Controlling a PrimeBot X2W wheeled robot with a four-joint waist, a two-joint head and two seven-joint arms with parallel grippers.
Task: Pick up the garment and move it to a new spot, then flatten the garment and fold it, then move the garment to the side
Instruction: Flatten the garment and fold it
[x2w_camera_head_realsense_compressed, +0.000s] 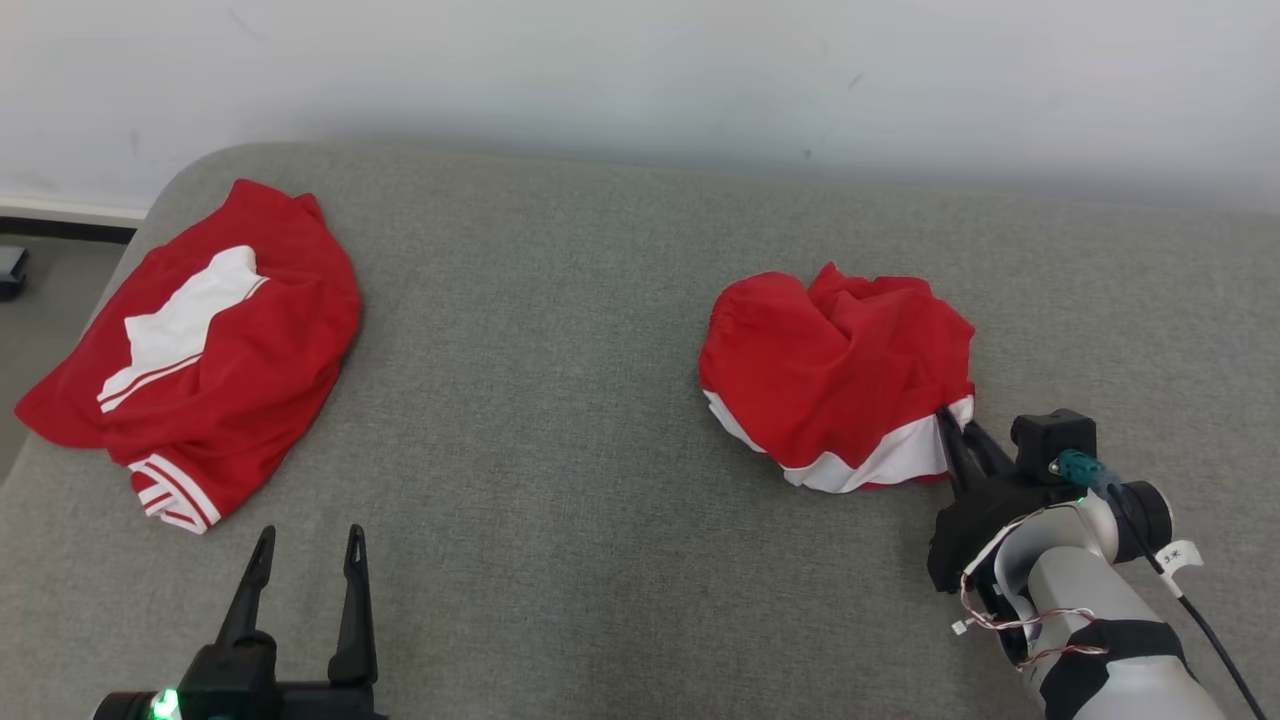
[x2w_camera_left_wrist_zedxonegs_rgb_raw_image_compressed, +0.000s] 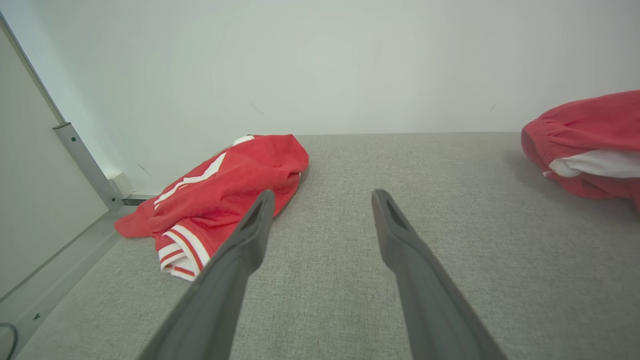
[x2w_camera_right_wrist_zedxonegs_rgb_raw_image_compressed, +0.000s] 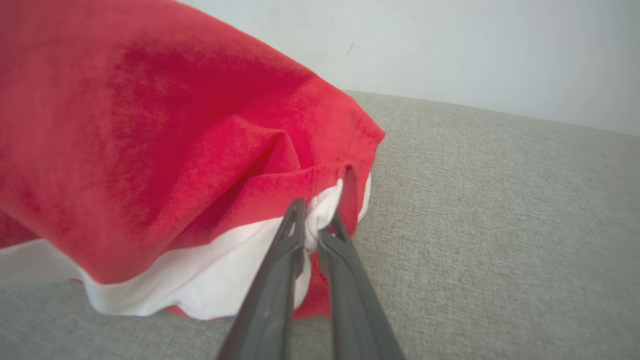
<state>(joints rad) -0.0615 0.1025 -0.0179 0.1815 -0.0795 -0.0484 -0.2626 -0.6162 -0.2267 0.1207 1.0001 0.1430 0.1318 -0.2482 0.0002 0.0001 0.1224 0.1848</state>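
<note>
Two red-and-white garments: left garment (x2w_camera_head_realsense_compressed: 200, 350) at the left edge of the grey cushioned surface (x2w_camera_head_realsense_compressed: 560, 400), right garment (x2w_camera_head_realsense_compressed: 835, 370) nearer its right edge. Two grippers: left gripper (x2w_camera_head_realsense_compressed: 310, 540), right gripper (x2w_camera_head_realsense_compressed: 957, 425). One surface.

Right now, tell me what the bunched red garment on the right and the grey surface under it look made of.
The bunched red garment: thin soft cloth, matte, fibre unclear; it creases loosely and shows a stitched hem. The grey surface: coarse woven upholstery-like fabric, matte; a fine crosshatch weave shows.
</note>
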